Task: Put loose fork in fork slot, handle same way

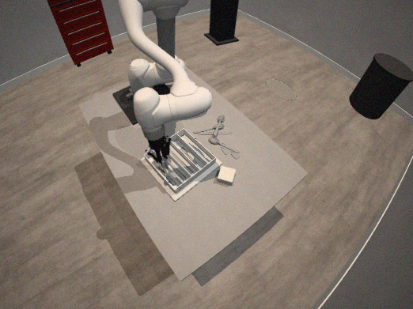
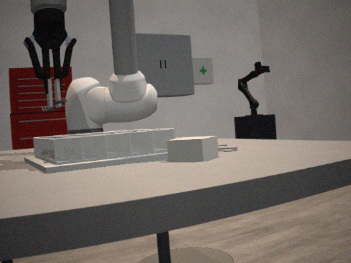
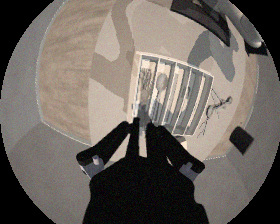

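My gripper [image 2: 52, 104] hangs well above the left end of the cutlery tray [image 2: 101, 146] and is shut on the loose fork [image 2: 54, 104], which lies roughly level between the fingertips and is seen end on. In the top view the gripper [image 1: 161, 162] is over the tray's [image 1: 181, 161] leftmost slots. The tray is white with several long slots that hold cutlery. In the wrist view the fingers meet on a thin grey piece, with the tray [image 3: 168, 96] below and ahead. I cannot tell which slot holds the other forks.
A white box [image 1: 226, 175] stands beside the tray's right end and also shows in the exterior view [image 2: 192, 148]. Loose utensils [image 1: 218, 135] lie on the table behind the tray. A red tool cabinet [image 1: 77, 16], a black bin [image 1: 380, 85] and a black pedestal [image 1: 223, 15] stand far off.
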{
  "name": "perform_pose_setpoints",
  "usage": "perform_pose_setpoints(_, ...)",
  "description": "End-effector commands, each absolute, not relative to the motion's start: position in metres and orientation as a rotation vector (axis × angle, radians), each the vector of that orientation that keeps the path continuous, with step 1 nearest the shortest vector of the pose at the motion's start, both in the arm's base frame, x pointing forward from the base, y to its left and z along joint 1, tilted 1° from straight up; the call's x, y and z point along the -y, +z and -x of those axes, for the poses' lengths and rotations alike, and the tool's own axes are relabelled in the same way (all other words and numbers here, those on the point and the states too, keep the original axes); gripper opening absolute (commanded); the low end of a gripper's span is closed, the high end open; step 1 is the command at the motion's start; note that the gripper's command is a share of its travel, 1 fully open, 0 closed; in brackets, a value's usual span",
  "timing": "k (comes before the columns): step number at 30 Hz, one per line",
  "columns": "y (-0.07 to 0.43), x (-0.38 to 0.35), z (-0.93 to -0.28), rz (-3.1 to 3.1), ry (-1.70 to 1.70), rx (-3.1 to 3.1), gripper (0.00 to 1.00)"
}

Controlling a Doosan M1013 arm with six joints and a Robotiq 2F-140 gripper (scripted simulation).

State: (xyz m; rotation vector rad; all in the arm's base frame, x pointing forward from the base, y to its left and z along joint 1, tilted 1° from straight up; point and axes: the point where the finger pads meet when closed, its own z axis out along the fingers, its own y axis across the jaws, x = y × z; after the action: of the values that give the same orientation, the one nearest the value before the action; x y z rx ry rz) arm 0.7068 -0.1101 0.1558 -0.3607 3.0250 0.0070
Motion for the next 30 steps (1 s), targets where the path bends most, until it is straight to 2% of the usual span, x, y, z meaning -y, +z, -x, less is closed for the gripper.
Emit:
perform_pose_setpoints(1, 0.154, 0.110, -0.707, 0.361, 0.007, -3.025, 0.03)
perform_pose_setpoints(30, 0.084, 0.110, -0.707, 0.361, 0.007, -3.025, 0.03)
